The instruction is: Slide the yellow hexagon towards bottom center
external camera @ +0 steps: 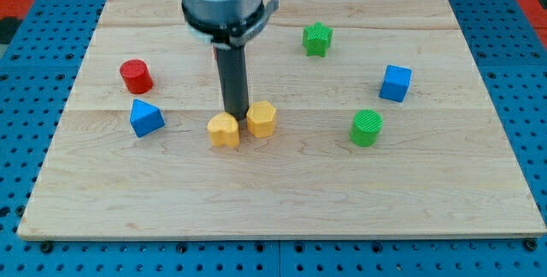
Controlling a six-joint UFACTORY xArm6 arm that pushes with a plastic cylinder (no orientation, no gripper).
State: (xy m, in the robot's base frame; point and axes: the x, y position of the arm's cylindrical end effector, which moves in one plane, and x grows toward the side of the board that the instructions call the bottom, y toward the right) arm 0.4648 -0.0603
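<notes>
The yellow hexagon (261, 118) sits near the board's middle, just right of a yellow heart-shaped block (224, 129); the two nearly touch. My tip (236, 115) rests on the board at the top edge of the gap between them, touching or almost touching both, at the hexagon's left side. The dark rod rises straight up to the grey arm housing at the view's top.
A red cylinder (136, 76) and a blue triangular block (146, 118) stand at the left. A green star block (317, 39) is at the upper middle-right, a blue cube (395, 83) at the right, a green cylinder (367, 127) at lower right. The wooden board (282, 209) lies on blue pegboard.
</notes>
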